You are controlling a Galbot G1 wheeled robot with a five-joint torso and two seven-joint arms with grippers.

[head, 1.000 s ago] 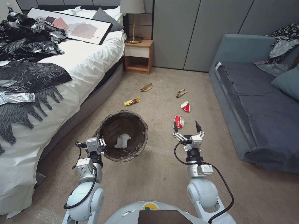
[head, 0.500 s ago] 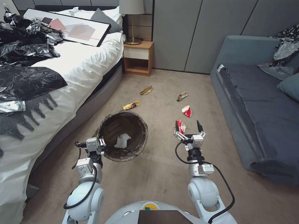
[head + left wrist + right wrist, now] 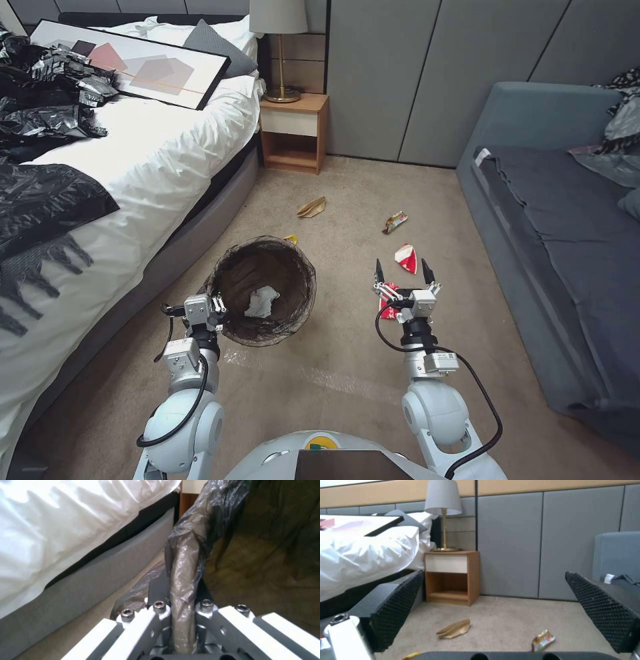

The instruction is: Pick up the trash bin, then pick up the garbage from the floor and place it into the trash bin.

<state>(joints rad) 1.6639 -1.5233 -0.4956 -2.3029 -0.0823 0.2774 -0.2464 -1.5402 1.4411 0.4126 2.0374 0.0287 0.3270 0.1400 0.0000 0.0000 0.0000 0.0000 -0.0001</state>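
Bin step done: left tool (image 3: 215, 312) is clamped on the bagged rim of the trash bin (image 3: 267, 288), held off the floor (image 3: 347, 380) beside the bed (image 3: 167, 147), a white tissue (image 3: 261, 301) inside. Now on litter pickup. Right tool (image 3: 401, 273) hangs wide open and empty, directly above a red-white packet (image 3: 387, 301); a second packet (image 3: 406, 258) lies just beyond, brown paper (image 3: 312, 207) and a wrapper (image 3: 395, 222) farther off. Next move, I'd judge: tip the wrist down, descend, straddle the near packet, close.
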